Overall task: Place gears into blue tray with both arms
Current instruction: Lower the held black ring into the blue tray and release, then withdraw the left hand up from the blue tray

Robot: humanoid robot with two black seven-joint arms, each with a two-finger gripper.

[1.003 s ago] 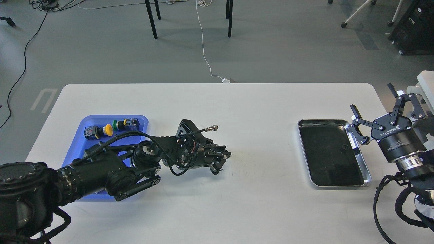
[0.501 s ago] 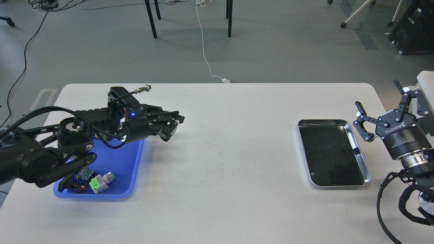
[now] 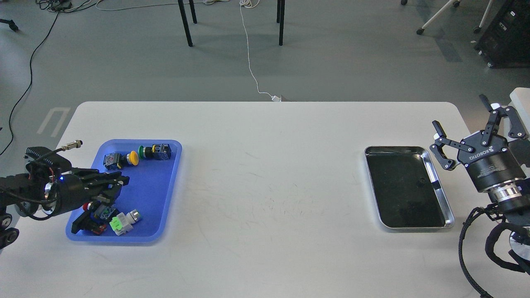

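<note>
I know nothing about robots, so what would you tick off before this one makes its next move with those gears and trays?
1. Rectangular blue plastic tray has free floor space: ok, the coloured push-button switches fill only its ends.
2. A small black gear is left to fetch: cannot tell; one small dark speck shows in the shiny steel tray, too small to identify.
3. Right claw ready to grasp: ok, fingers spread apart, beside the steel tray.
4. Left claw is empty: cannot tell, it is dark and low over the blue tray.
5. White table between the trays is free of obstacles: ok.
</note>
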